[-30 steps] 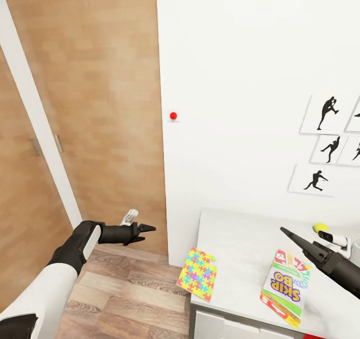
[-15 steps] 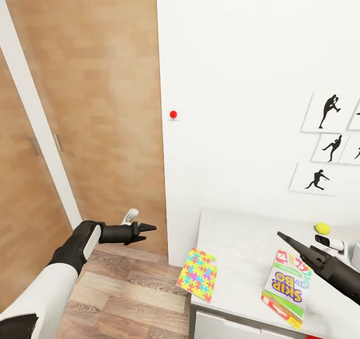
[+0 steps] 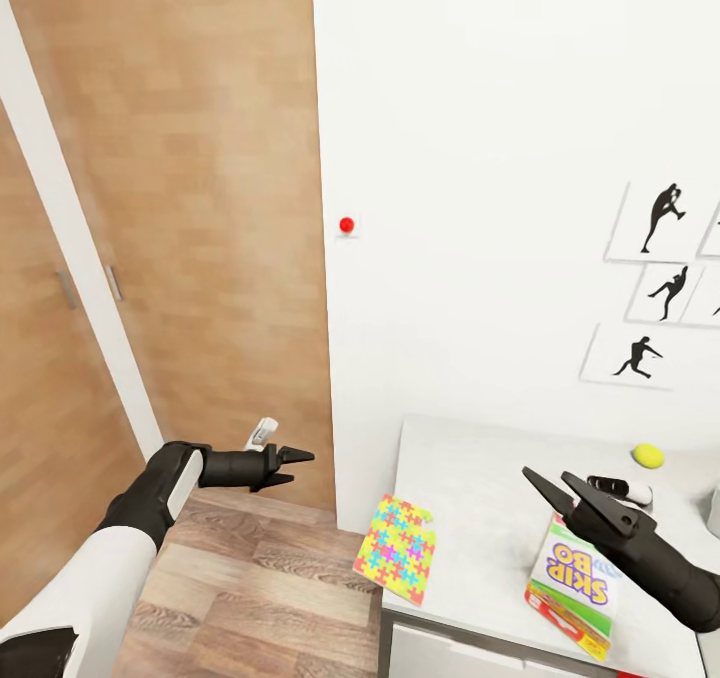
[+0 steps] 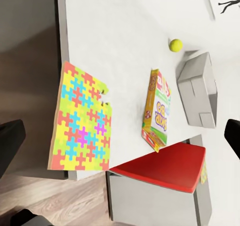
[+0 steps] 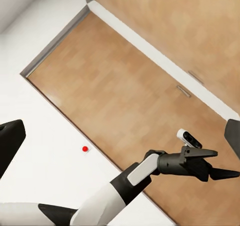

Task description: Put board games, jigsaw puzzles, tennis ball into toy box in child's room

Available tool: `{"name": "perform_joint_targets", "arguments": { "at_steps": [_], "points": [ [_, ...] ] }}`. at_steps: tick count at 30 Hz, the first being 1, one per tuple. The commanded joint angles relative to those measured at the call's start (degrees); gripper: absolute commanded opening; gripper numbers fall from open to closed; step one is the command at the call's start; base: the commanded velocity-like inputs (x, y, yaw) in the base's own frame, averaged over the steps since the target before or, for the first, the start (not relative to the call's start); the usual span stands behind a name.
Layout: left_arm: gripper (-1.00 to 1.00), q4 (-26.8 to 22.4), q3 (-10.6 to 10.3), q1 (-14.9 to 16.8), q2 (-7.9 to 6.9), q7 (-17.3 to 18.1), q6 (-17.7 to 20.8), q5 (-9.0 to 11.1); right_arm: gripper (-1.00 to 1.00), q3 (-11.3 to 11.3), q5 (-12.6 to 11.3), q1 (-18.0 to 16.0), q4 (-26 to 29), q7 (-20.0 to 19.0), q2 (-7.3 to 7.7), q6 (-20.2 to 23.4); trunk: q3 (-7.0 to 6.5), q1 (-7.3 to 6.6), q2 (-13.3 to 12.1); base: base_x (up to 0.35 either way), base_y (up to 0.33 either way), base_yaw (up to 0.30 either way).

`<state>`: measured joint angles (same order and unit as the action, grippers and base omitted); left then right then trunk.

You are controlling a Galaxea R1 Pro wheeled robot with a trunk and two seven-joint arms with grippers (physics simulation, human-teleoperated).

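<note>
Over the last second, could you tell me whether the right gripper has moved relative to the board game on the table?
Yes. The right gripper has swung leftward above the board game, away from the tennis ball, with its jaws open.

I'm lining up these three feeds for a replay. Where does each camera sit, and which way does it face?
Head view: on the robot's head, facing forward and down at the wall and table; both arms show, left pincer and right pincer.
Left wrist view: by the left pincer, facing the tabletop; dark fingertips at the frame's edges.
Right wrist view: by the right pincer, facing the wooden doors and the left arm.
Shared: head and left wrist views both show the jigsaw puzzle, board game and tennis ball.
</note>
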<state>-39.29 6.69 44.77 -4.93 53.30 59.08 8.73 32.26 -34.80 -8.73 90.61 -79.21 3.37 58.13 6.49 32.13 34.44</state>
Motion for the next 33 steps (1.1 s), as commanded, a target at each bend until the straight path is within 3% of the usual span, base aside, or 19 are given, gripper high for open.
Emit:
{"name": "perform_joint_targets", "arguments": {
  "at_steps": [1, 23, 33],
  "points": [
    [1.0, 0.0, 0.08, 0.05, 0.01, 0.13, 0.3, 0.05, 1.0, 0.11, -0.22, -0.07, 0.01, -0.05, -0.02, 1.15, 0.29, 0.25, 0.51, 0.0, 0.0, 0.0],
    [1.0, 0.01, -0.11, 0.05, 1.41, 0.99, 0.33, 0.15, 1.0, -0.47, -0.95, -0.5, 0.01, -0.15, -0.31, 1.87, 4.24, 5.08, 9.34, 0.0, 0.0, 0.0],
    [1.0, 0.24, -0.23, 0.05, 3.95, 0.57, 0.28, -0.13, 1.0, -0.51, -0.91, -0.83, 0.01, 0.03, -0.93, 1.87, 6.04, 7.27, 13.35, 0.0, 0.0, 0.0]
  ]
}}
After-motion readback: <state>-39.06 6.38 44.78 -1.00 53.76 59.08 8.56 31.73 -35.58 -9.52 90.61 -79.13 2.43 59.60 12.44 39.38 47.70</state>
